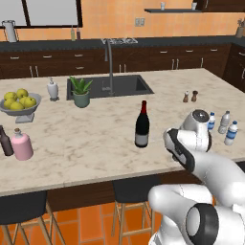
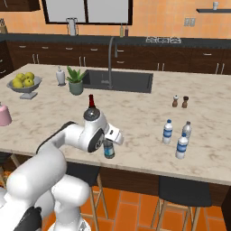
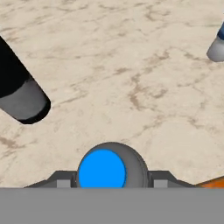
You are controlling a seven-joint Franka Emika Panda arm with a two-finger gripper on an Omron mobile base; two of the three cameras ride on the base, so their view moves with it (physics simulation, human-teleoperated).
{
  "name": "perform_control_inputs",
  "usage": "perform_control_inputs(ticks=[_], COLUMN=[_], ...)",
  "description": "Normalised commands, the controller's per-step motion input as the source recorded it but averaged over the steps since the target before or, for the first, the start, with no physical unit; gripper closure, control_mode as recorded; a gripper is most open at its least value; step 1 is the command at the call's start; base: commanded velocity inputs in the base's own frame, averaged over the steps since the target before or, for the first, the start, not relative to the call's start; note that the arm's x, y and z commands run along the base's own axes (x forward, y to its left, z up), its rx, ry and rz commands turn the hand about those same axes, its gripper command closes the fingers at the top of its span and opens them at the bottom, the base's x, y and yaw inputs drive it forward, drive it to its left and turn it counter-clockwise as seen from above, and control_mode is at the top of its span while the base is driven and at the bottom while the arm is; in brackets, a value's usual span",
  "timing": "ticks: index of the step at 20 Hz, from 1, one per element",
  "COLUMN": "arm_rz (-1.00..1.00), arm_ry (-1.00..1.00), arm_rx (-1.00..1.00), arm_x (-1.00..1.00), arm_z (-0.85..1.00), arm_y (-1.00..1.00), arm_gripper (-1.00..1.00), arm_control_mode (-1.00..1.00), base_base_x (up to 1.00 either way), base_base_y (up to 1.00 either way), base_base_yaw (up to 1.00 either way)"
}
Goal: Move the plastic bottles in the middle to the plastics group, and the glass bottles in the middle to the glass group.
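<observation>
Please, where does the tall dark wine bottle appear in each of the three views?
Left base view: wine bottle stands at centre, left of the arm.
Right base view: only its red neck shows, above the arm's wrist.
Hand view: its dark base is at the left edge.
Shared landmark: the marble counter.

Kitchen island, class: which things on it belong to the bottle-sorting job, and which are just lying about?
Job: wine bottle; water bottle in the gripper; plastics group; pink flask; small brown bottle.

Lying about: fruit bowl; potted plant; white dispenser; shakers.
</observation>
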Motion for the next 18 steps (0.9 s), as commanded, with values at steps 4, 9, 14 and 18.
perform_control_inputs(ticks=[4, 9, 14, 18], arm_rz=[0.0, 0.0, -0.01, -0.02], arm_ry=[0.0, 0.0, 0.0, 0.0], arm_rx=[0.0, 0.0, 0.0, 0.0], arm_x=[0.24, 0.29, 0.4, 0.53], arm_z=[0.21, 0.24, 0.11, 0.0], arm_y=[-1.0, -1.0, -0.94, -0.69], arm_gripper=[1.0, 1.0, 1.0, 1.0], arm_control_mode=[-1.0, -1.0, -1.0, -1.0], base_base_x=[0.0, 0.0, 0.0, 0.0], base_base_y=[0.0, 0.0, 0.0, 0.0], base_base_yaw=[0.0, 0.0, 0.0, 0.0])
